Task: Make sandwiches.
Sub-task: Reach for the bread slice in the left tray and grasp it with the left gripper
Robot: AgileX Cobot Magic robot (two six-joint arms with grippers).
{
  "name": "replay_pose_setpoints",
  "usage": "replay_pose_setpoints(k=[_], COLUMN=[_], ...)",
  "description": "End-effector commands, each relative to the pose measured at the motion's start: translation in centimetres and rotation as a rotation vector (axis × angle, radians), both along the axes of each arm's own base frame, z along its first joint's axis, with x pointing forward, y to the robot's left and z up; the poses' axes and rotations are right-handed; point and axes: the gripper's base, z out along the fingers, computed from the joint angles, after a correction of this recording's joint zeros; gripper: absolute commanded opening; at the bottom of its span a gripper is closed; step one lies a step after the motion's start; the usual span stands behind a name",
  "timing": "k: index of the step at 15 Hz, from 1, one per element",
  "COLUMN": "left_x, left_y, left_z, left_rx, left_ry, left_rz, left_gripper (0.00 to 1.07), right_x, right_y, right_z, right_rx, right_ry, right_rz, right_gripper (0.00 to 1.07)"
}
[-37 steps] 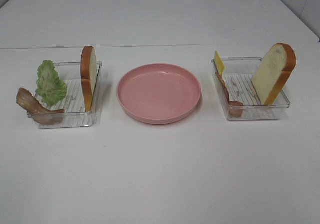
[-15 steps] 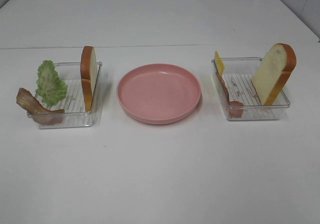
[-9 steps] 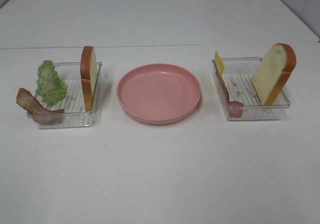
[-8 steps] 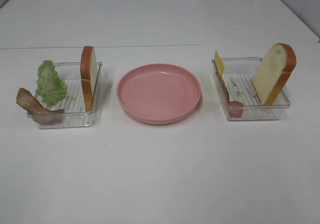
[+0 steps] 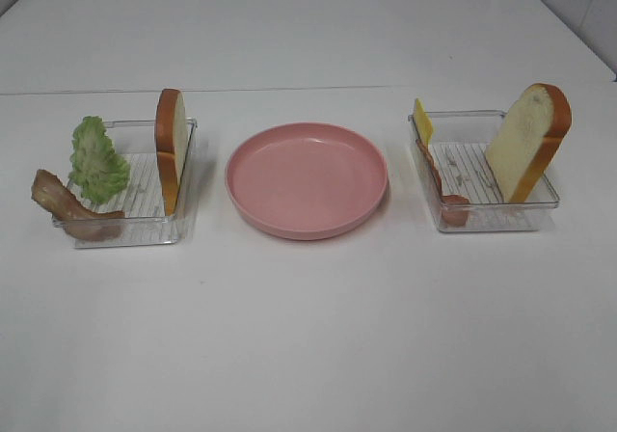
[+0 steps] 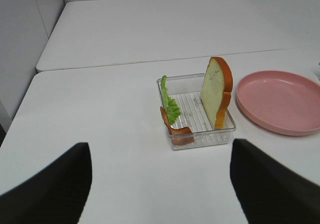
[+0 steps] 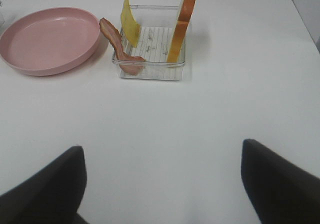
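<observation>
No sandwiches show in any view; the parts stand apart in two clear trays. The left tray (image 5: 125, 229) holds an upright bread slice (image 5: 170, 148), green lettuce (image 5: 96, 162) and a brown bacon strip (image 5: 67, 205) hanging over its rim. In the right tray (image 5: 501, 222) a bread slice (image 5: 528, 141) leans, with yellow cheese (image 5: 422, 121) and bacon (image 5: 445, 199). My left gripper (image 6: 160, 145) is open, well back from the left tray (image 6: 200, 140). My right gripper (image 7: 161, 145) is open too, well back from the right tray (image 7: 150, 71). Neither arm shows in the high view.
An empty pink round plate (image 5: 307, 229) sits between the two trays, also seen as the plate (image 6: 280, 101) and the plate (image 7: 50, 39) in the wrist views. A seam (image 5: 289, 90) runs across the white table behind the trays.
</observation>
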Motion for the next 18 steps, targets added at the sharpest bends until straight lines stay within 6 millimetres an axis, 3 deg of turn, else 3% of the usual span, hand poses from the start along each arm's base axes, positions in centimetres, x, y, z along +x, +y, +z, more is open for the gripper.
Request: replay_pose_setpoints(k=[1, 3, 4, 5, 6, 7, 10, 13, 14, 15, 18], left_x=[2.0, 4.9, 8.7, 8.7, 10.3, 14.2, 19.1, 24.7, 25.6, 28.8, 32.1], left_y=[-0.1, -0.2, -0.5, -0.5, -0.6, -1.0, -1.4, -1.7, -1.7, -1.7, -2.6], left_z=[0.7, 1.1, 1.6, 1.6, 2.1, 2.9, 3.4, 2.5, 2.1, 1.6, 0.5], left_rx=[-0.034, -0.064, -0.103, -0.103, -0.124, -0.175, -0.191, -0.187, -0.188, -0.192, -0.191], left_ry=[0.008, 0.091, 0.22, 0.22, 0.265, 0.409, 0.606, 0.833, 0.866, 0.917, 0.966], left_rz=[-0.008, -0.011, -0.019, -0.019, -0.024, -0.051, -0.081, -0.113, -0.115, -0.117, -0.107], left_gripper=[0.73, 0.73, 0.73, 0.73, 0.73, 0.73, 0.73, 0.73, 0.73, 0.73, 0.73], right_x=[-0.1, -0.1, -0.1, -0.1, -0.1, -0.1, -0.1, -0.1, -0.1, -0.1, -0.1], right_y=[0.0, 0.0, 0.0, 0.0, 0.0, 0.0, 0.0, 0.0, 0.0, 0.0, 0.0], right_z=[0.0, 0.0, 0.0, 0.0, 0.0, 0.0, 0.0, 0.0, 0.0, 0.0, 0.0], right_rx=[-0.002, -0.002, -0.002, -0.002, -0.002, -0.002, -0.002, -0.002, -0.002, -0.002, -0.002], right_ry=[-0.019, -0.019, -0.019, -0.019, -0.019, -0.019, -0.019, -0.019, -0.019, -0.019, -0.019], right_rz=[-0.001, -0.001, -0.001, -0.001, -0.001, -0.001, -0.001, -0.001, -0.001, -0.001, -0.001], right_gripper=[0.8, 0.8, 0.8, 0.8, 0.8, 0.8, 0.8, 0.8, 0.8, 0.8, 0.8])
